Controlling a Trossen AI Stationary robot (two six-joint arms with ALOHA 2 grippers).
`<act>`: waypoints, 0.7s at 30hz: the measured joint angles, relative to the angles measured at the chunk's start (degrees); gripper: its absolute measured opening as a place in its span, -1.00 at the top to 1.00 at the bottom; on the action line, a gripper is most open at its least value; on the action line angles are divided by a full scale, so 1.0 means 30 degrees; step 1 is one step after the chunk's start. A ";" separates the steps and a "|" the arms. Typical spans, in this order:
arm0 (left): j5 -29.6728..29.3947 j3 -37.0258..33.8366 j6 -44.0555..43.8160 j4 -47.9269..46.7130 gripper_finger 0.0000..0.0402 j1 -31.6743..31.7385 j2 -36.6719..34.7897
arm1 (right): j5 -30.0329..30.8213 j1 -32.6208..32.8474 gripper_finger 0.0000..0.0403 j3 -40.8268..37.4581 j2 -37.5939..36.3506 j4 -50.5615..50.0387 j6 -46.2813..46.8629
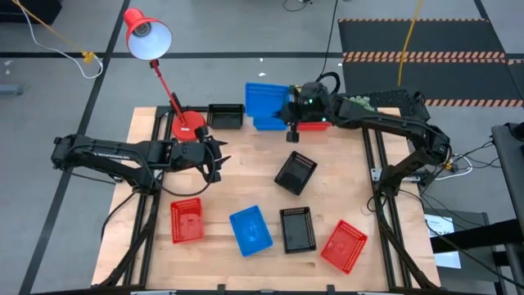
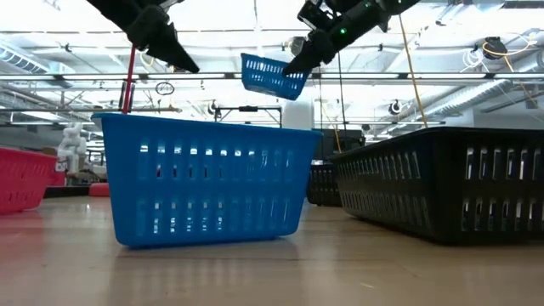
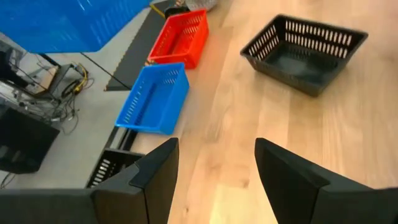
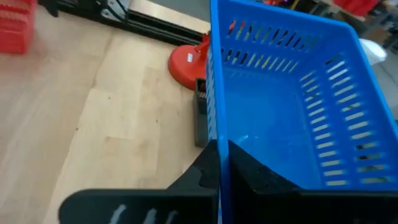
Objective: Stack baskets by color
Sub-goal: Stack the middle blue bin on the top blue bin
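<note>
My right gripper (image 1: 291, 113) is shut on a blue basket (image 1: 266, 97) lifted above the table's far side, also seen in the low view (image 2: 272, 75). Beneath it on the table sit another blue basket (image 3: 154, 99) and a red basket (image 3: 180, 38). A black basket (image 1: 295, 172) lies tilted mid-table. My left gripper (image 3: 217, 168) stands open at mid-left (image 1: 217, 160), holding nothing. Along the near edge rest a red (image 1: 187, 220), a blue (image 1: 250, 229), a black (image 1: 296, 229) and another red basket (image 1: 344, 245). My right gripper holds the blue basket by one side wall (image 4: 214, 134), with one finger inside the basket and one outside. The fingers come from the table's right, slanting a little down. The basket hangs clear of the table, tilted (image 2: 272, 75).
A red lamp stands at the far left, its round base (image 1: 188, 125) on the table and its shade (image 1: 147, 37) beyond the edge. A black basket (image 1: 225, 115) sits beside the base. Bare wood lies between the near row and the tilted black basket.
</note>
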 joint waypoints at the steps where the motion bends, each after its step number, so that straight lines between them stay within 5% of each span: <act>1: 0.0051 0.0005 0.0019 0.0067 -0.06 0.0036 0.0038 | -0.0366 -0.0256 1.00 0.0000 0.0078 0.0007 0.0063; 21: 0.0672 -0.0002 0.0062 0.0624 -0.06 0.0049 0.0064 | -0.1765 -0.2334 1.00 -0.0015 0.4205 0.0359 -0.1794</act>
